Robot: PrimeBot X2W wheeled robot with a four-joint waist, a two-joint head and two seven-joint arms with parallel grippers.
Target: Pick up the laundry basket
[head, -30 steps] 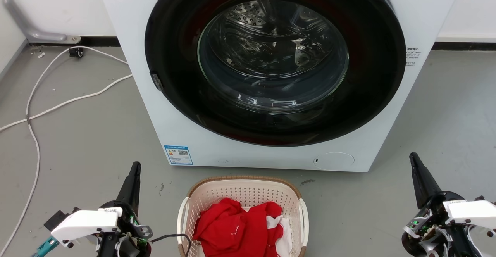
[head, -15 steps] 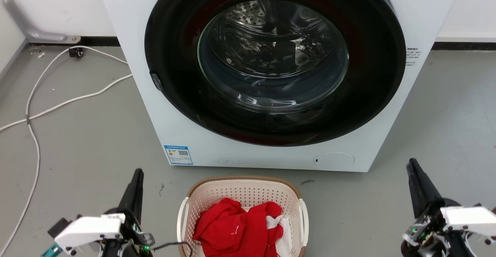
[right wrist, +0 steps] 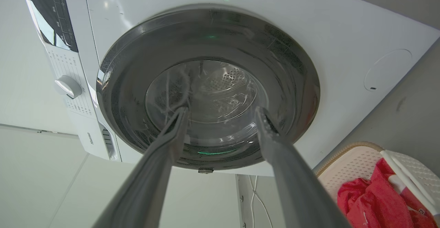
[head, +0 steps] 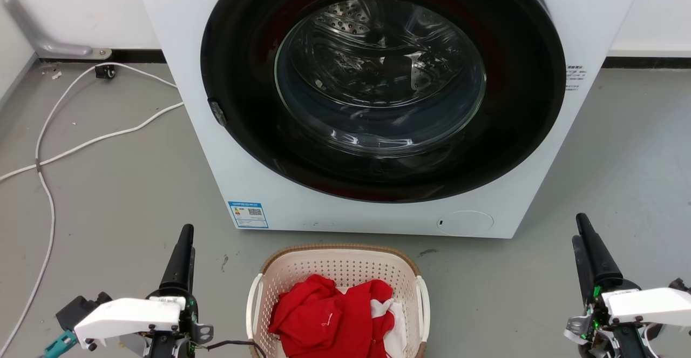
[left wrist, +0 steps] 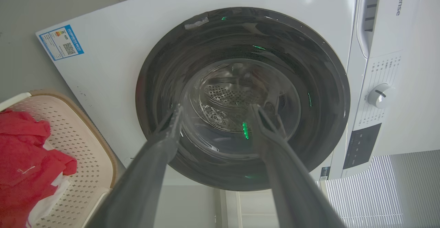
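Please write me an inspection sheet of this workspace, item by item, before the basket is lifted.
Surface: grey floor, a few small marks.
Job's things: laundry basket stands on the floor before the washing machine, holding red and white clothes.
Clutter: small scraps by the wall at left.
Grippers: left claw and right claw both open, empty, either side of the basket, apart from it.
Cables: white cables cross the floor at left; thin dark cable near the basket's left side.
Surroundings: washing machine door shut; white wall behind.

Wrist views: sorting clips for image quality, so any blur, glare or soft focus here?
Left wrist view: pincer fingers soft and out of focus, green glints on the washing machine door. Right wrist view: fingers equally soft, laundry basket sharper in the corner.
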